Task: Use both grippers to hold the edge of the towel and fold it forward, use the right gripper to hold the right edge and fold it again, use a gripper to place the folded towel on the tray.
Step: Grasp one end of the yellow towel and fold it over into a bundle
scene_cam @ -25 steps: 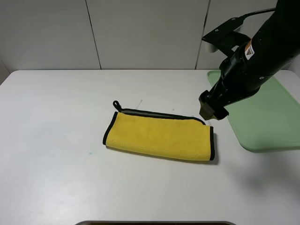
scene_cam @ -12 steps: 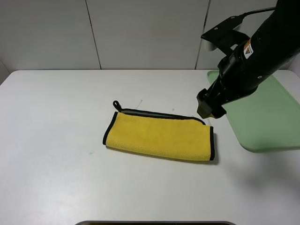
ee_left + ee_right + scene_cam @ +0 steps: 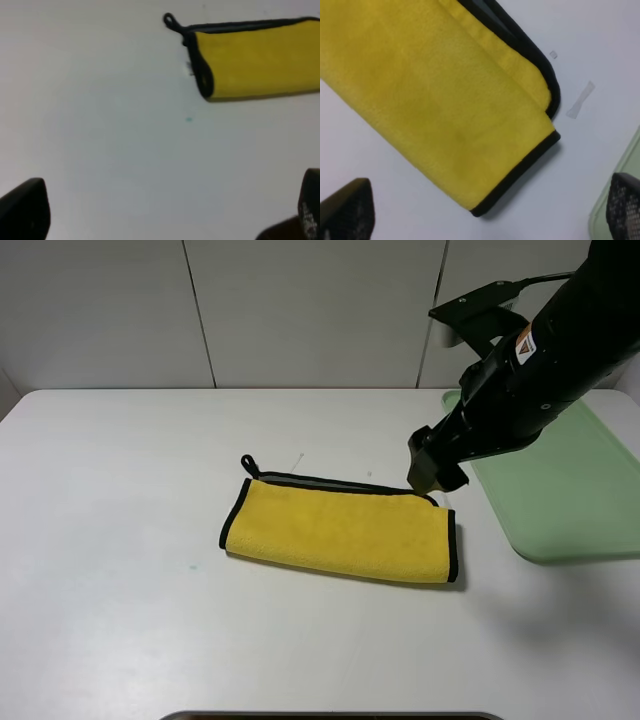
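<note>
Towel (image 3: 340, 530): you have it folded once into a long yellow band, lying flat on the bench (image 3: 120, 560), with the fold on the near side and black piping along the far side.
Loop (image 3: 248, 464): sits at the band's far left corner, lying on the bench.
Right edge (image 3: 453, 545): the short piped end nearest the tray (the two layers' corners do not quite line up there).
Right hand (image 3: 432, 472): over the towel's far right corner, jaws spread wide and gripping nothing; whether the tips touch the cloth you probably cannot settle from the high view.
Left hand (image 3: 165, 215): jaws spread with bare bench between them, and the loop end of the towel well ahead of it.
Tray (image 3: 585, 490): pale green, on the bench to the right of the towel, near it but apart.
</note>
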`<action>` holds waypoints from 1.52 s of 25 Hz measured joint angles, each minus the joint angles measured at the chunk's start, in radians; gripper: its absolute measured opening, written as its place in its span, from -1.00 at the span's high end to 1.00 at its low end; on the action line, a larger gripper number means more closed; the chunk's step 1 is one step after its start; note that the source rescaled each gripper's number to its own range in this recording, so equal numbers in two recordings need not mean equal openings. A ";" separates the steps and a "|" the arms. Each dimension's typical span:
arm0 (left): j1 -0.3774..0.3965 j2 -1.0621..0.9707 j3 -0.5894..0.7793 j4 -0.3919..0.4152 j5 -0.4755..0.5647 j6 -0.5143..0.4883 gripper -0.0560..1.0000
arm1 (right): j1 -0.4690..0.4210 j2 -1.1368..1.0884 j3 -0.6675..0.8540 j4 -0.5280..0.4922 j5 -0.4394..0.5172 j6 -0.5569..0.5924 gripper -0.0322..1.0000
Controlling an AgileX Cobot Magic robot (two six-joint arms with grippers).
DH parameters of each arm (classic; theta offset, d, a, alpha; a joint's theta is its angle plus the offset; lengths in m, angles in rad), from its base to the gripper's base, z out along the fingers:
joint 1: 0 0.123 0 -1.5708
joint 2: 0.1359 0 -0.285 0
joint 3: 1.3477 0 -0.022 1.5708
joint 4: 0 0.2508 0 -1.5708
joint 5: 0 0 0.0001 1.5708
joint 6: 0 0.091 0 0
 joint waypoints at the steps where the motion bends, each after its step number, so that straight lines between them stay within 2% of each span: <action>1: 0.033 0.000 0.000 0.000 0.000 0.000 -1.00 | 0.000 0.000 0.000 0.000 0.001 0.021 -1.00; 9: 0.322 0.000 0.000 0.000 0.000 0.000 -1.00 | 0.000 0.000 0.000 0.001 -0.002 0.240 -1.00; 16: 0.440 0.000 0.000 0.000 0.000 0.000 -1.00 | 0.000 0.003 0.000 0.002 -0.042 0.353 -1.00; 25: 0.470 0.000 0.000 0.001 0.000 0.000 -1.00 | 0.000 0.164 0.000 -0.016 -0.090 0.482 -1.00; 38: 0.470 0.000 0.000 0.001 0.000 0.000 -1.00 | -0.005 0.355 0.000 -0.035 -0.156 0.551 -1.00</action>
